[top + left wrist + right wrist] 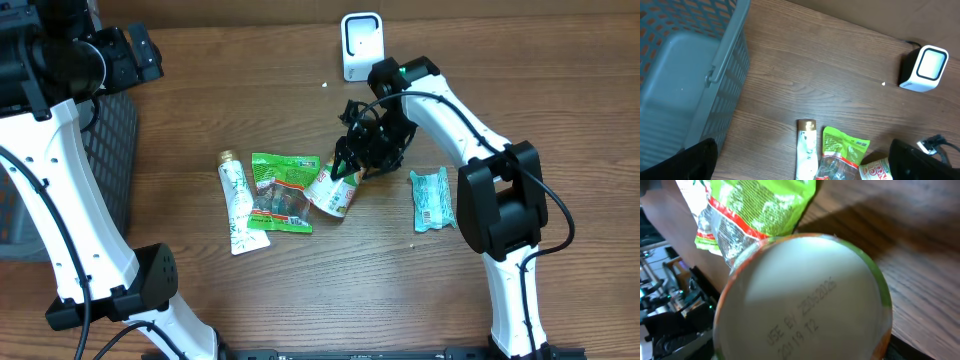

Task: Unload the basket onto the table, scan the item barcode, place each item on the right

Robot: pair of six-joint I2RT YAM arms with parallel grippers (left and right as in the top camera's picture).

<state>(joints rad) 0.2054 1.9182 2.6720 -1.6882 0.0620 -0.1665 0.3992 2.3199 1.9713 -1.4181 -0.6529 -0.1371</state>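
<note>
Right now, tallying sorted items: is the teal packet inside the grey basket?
No, the teal packet lies on the wooden table, well apart from the grey basket.

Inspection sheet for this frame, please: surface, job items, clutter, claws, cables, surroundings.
Surface: wooden table, no spills seen.
Job's things: white scanner upright at the far edge; cup lying on its side, a printed date on its base.
Clutter: tube and green bag side by side left of the cup; teal packet apart on the right.
Claws: left claw open, empty, near the basket; right claw at the cup, grip unclear.
Cables: black cable along the right arm.
Surroundings: grey basket at the left.
</note>
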